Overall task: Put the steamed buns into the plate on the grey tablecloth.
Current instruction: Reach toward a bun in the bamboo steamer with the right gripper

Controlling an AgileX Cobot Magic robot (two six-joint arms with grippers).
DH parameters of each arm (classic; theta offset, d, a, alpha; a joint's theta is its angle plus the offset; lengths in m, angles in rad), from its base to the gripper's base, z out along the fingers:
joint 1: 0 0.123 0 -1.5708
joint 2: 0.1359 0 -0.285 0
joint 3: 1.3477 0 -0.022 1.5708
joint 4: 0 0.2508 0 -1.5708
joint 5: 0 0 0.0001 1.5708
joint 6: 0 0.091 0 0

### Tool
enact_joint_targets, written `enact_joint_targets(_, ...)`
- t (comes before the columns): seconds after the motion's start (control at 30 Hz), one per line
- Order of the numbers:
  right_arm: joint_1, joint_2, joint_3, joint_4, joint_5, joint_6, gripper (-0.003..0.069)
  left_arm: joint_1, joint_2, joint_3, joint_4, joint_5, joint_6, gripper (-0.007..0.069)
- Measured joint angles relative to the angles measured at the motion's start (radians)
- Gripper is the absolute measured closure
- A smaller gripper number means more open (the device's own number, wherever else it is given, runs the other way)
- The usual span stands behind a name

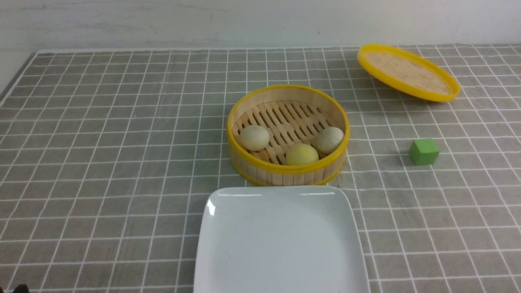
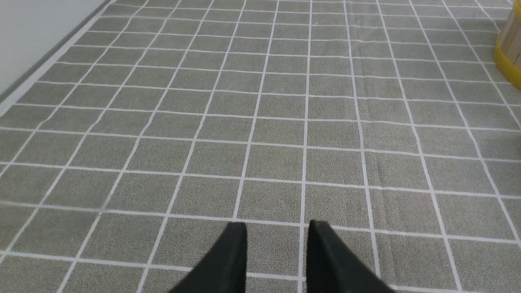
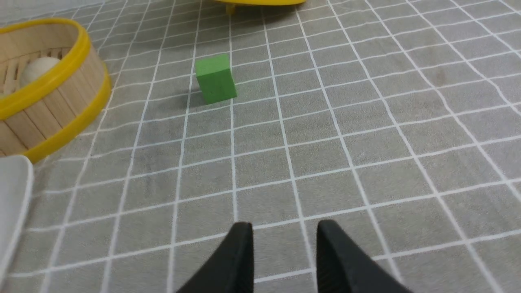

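three steamed buns sit inside a round bamboo steamer with yellow rims, none of them on the plate yet. an off-white bun lies at the steamer's left side, a pale yellow bun against the near wall, and a second off-white bun at the right side; they are apart from each other on the slatted floor. the white square plate lies just in front of the steamer, its far rim almost touching the steamer's base, and its surface is bare. both rest on the grey tablecloth with its white grid. to the right of the steamer stands a green cube, well apart from it, and farther back on the right the yellow-rimmed lid sits tilted on the cloth.

the left gripper hangs low over bare cloth, its two black fingers slightly apart with nothing between them. the right gripper is the same, fingers parted over bare cloth, with the cube and steamer ahead of it.
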Motion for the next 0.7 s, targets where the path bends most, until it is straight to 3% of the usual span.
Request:
enact_joint_targets(0.07,0.000,0.000,0.001,0.088,-0.010,0.066,0.0419,0.000,0.000,0.000,0.000,0.000,0.000,0.0384)
enact_joint_targets(0.2,0.000,0.000,0.010,0.378,-0.058,0.260,0.0419,0.000,0.000,0.000,0.000,0.000,0.000,0.0384)
enact_joint_targets(0.37,0.000,0.000,0.010,0.572,-0.076,0.318,0.0419,0.000,0.000,0.000,0.000,0.000,0.000,0.0384)
enact_joint_targets(0.53,0.000,0.000,-0.040,0.606,-0.042,0.202,0.0451,0.000,0.000,0.000,0.000,0.000,0.000,0.0384)
enact_joint_targets(0.6,0.000,0.035,-0.153,0.576,-0.041,0.046,0.0518,0.000,0.000,0.000,0.000,0.000,0.000,0.0384)
enact_joint_targets(0.63,0.000,0.049,-0.163,0.568,-0.041,0.035,0.0533,0.000,0.000,0.000,0.000,0.000,0.000,0.0384)
enact_joint_targets(0.7,0.000,0.182,-0.310,0.487,-0.017,-0.111,0.0633,0.000,0.000,0.000,0.000,0.000,0.000,0.0384)
